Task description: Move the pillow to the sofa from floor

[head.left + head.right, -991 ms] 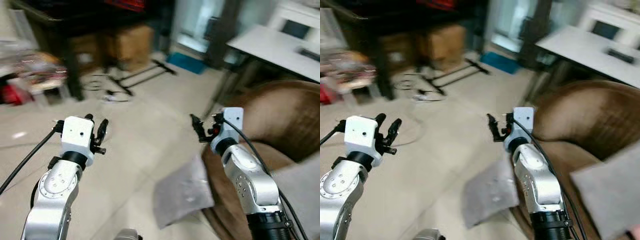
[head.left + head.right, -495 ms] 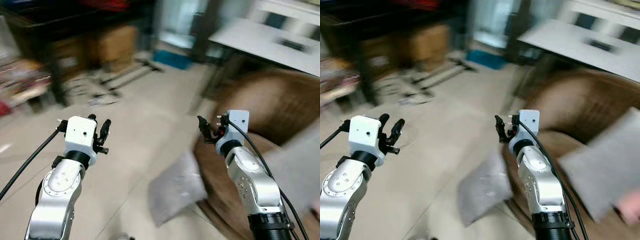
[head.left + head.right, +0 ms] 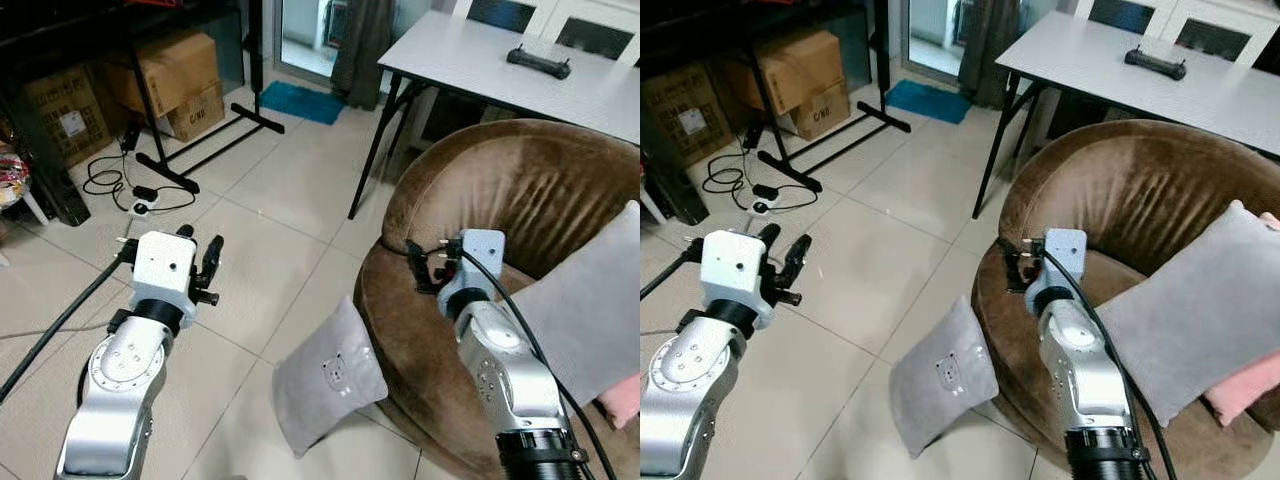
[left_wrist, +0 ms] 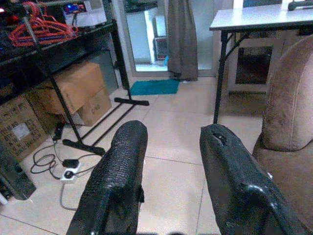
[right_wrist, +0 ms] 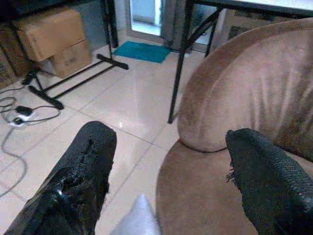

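Left eye view: small grey square fabric pillow (image 3: 327, 376) leaned on the tiled floor (image 3: 260, 260) against the brown velvet sofa (image 3: 480, 210) — soft, light; pinch an upper corner. Left gripper (image 3: 205, 262) and right gripper (image 3: 420, 268) both released, empty.

Labels on cardboard boxes (image 3: 170, 80) and pillow (image 3: 327, 377) tag too small; nothing legible.
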Robot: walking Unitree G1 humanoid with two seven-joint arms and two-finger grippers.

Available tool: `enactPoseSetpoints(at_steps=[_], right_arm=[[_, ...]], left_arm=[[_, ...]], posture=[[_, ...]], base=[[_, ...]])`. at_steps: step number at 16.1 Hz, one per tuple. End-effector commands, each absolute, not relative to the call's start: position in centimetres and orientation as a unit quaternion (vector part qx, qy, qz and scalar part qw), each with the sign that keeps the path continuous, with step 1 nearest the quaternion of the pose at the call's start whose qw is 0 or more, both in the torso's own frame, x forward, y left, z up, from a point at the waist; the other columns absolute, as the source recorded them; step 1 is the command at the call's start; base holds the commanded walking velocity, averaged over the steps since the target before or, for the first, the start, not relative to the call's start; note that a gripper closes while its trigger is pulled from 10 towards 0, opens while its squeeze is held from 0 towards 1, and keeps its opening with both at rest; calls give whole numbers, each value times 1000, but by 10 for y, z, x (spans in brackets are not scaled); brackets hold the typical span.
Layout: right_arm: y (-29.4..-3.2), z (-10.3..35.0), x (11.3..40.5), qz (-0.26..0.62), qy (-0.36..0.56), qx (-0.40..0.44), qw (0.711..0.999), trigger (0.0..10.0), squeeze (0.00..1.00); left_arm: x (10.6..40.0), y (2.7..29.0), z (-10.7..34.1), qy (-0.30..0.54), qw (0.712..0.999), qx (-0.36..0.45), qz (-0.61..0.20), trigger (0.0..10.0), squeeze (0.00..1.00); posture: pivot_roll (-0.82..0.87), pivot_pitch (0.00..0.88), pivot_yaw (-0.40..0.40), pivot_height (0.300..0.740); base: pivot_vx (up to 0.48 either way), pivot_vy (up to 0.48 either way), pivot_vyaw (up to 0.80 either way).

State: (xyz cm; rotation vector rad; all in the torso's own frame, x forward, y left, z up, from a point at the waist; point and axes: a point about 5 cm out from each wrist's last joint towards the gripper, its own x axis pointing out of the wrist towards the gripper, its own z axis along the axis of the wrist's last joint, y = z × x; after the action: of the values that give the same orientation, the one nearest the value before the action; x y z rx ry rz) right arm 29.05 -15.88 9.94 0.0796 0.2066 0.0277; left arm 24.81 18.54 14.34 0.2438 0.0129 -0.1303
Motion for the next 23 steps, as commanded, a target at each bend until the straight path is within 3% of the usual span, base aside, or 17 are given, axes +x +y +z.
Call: enactPoseSetpoints(at_steps=[1, 6, 12, 23], right_arm=[[-163, 96, 289, 3, 106, 34, 994, 10000, 0], [-160, 96, 291, 2, 100, 34, 994, 10000, 0], [-157, 96, 286, -12, 82, 28, 996, 10000, 0], [-156, 102, 292, 1, 70, 10, 997, 10000, 0]], left_arm=[[248, 185, 141, 9, 990, 124, -66, 10000, 0], [248, 186, 141, 10, 989, 128, -72, 10000, 0], [255, 193, 140, 17, 989, 121, -87, 10000, 0], [257, 190, 139, 13, 989, 115, -89, 10000, 0]], posture=[[112, 0, -86, 740], [132, 0, -71, 740], [106, 0, 14, 740], [107, 0, -15, 740]], base=[[281, 0, 0], [280, 0, 0], [284, 0, 0], [283, 0, 0]])
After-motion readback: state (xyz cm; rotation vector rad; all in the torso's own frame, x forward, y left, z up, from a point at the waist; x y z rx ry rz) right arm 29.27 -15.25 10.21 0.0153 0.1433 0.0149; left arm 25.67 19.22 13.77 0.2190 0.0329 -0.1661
